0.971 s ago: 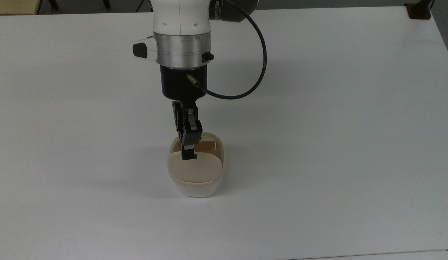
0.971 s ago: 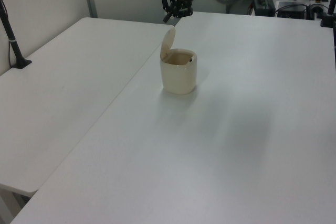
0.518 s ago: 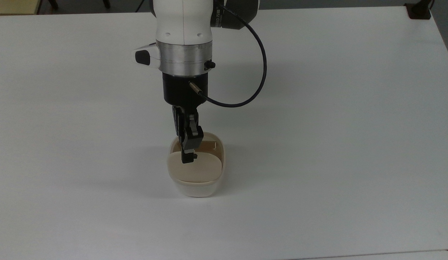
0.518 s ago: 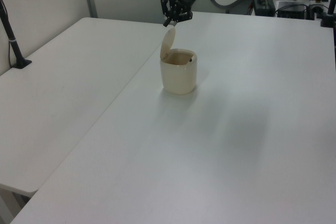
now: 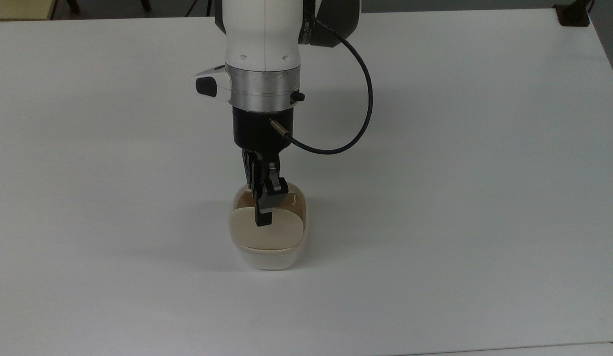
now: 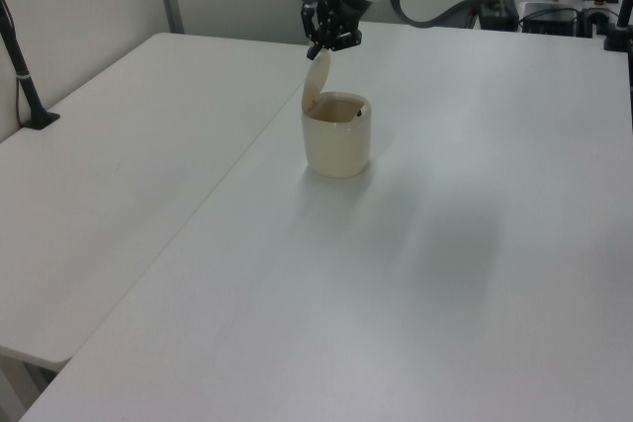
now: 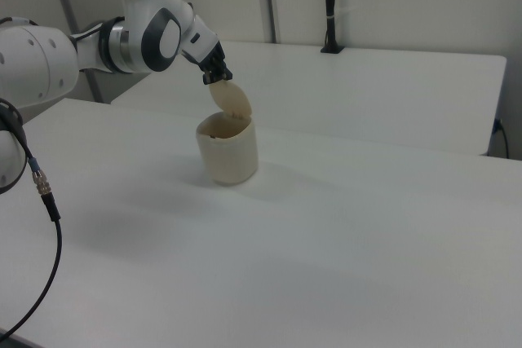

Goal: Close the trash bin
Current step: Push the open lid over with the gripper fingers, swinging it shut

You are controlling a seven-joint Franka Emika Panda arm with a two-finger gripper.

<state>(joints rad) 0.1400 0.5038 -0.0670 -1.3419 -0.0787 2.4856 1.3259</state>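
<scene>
The trash bin (image 6: 336, 145) stands mid-counter (image 6: 445, 274) with its lid (image 6: 316, 81) still raised, so closing remains undone. The pincer (image 6: 318, 48), fingers clenched together and holding nothing, sits at the lid's top edge, seemingly ready to push.

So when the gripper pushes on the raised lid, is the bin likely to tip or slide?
The trash bin looks like light, thin plastic, so it may slide on the smooth table. Its squat body should resist tipping. The lid probably swings down easily under the gripper.
</scene>
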